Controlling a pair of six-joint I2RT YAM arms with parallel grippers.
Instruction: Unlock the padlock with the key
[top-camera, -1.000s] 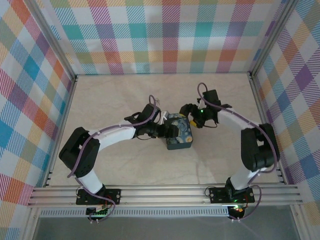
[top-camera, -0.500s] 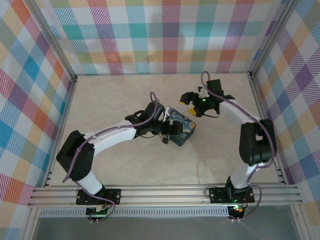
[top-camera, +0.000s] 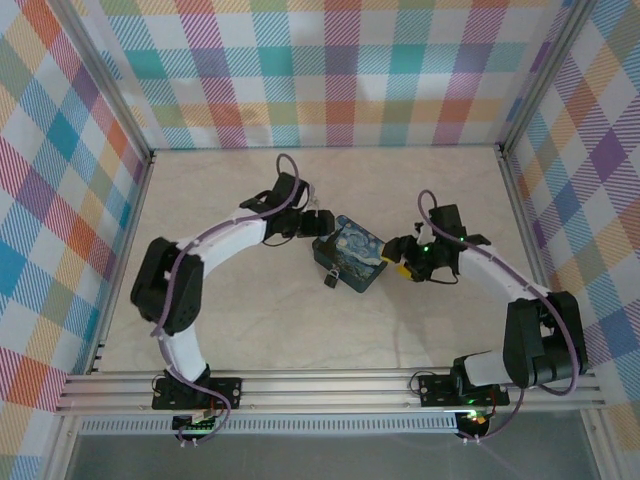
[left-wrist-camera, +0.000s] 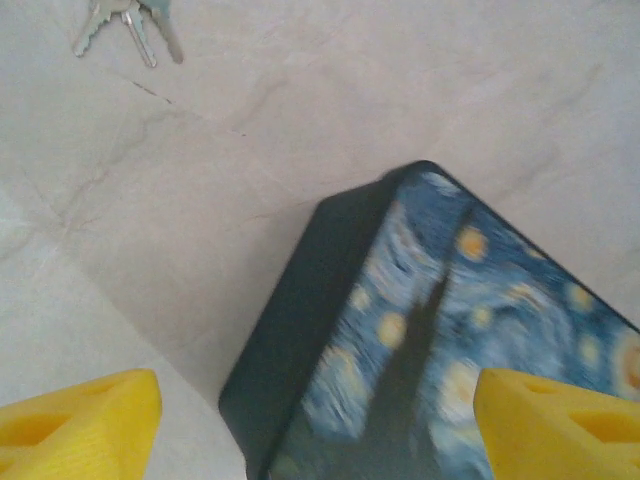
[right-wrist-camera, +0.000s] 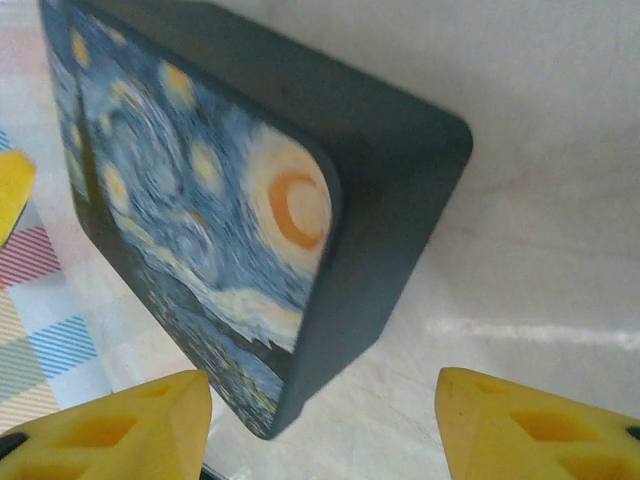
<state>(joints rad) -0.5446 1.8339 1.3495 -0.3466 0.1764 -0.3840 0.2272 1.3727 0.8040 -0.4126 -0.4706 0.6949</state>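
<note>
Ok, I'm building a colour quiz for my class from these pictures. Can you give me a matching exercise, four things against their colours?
Things:
1 tin
2 keys
3 padlock
4 gripper fingers

Colours:
A silvery
B plain yellow
C blue with painted swirls
D near-black

Pairs: 1-C, 2-A, 3-D, 4-B

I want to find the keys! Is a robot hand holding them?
No, the keys lie loose on the table, past the blue tin and apart from the left hand.
</note>
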